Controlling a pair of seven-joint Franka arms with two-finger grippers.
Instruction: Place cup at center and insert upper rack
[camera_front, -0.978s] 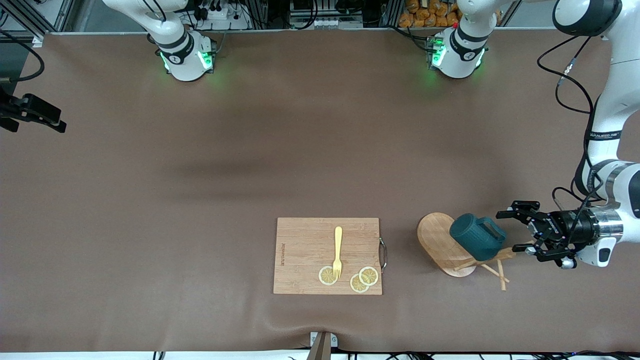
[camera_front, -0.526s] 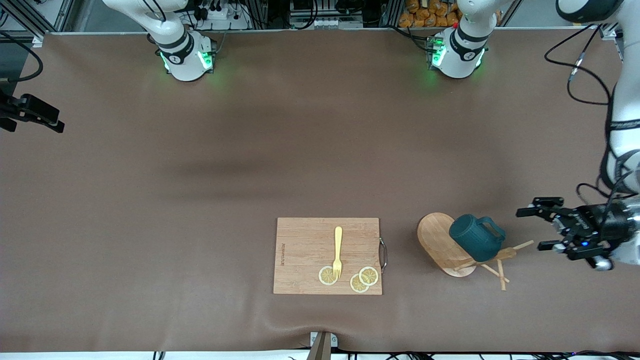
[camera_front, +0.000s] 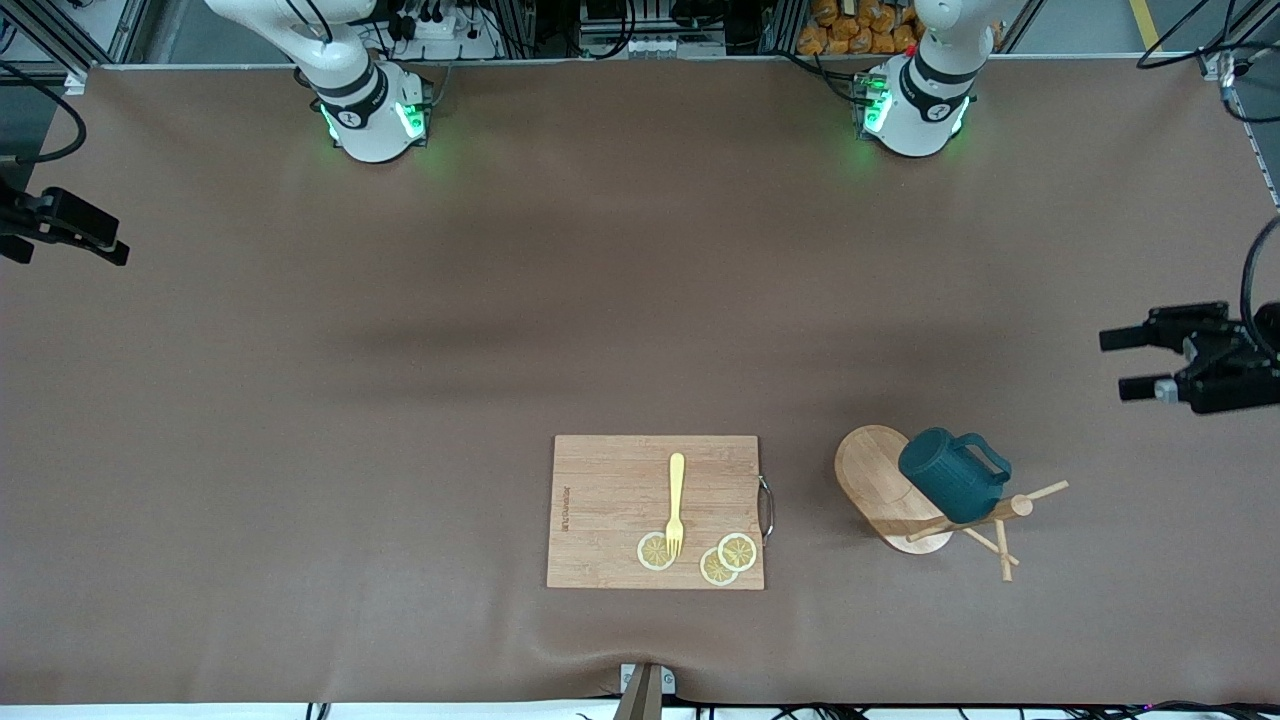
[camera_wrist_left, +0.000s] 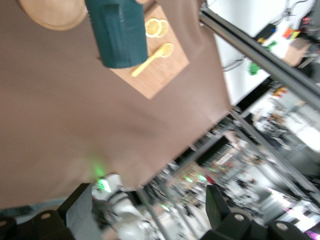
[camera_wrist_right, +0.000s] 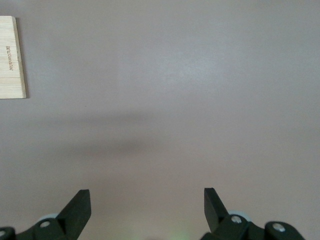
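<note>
- The upper rack (camera_front: 900, 490) stands upright near the worktop's front edge, toward the left arm's end, post pointing up.
- The cup (camera_front: 950, 487) looks hung on it, handle up, though I can't quite see the contact.
- Left gripper (camera_front: 1135, 362): fingers wide apart, empty, over the worktop's end edge.
- Right gripper (camera_wrist_right: 147, 202): waiting, fingers spread, empty.

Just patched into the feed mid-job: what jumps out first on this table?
The dark teal cup hangs on the upper rack, toward the left arm's end of the table. Beside them a cutting board carries a yellow fork and lemon slices. The left pincer is open at the table's edge, holding nothing; the right pincer waits open over bare mat.
</note>
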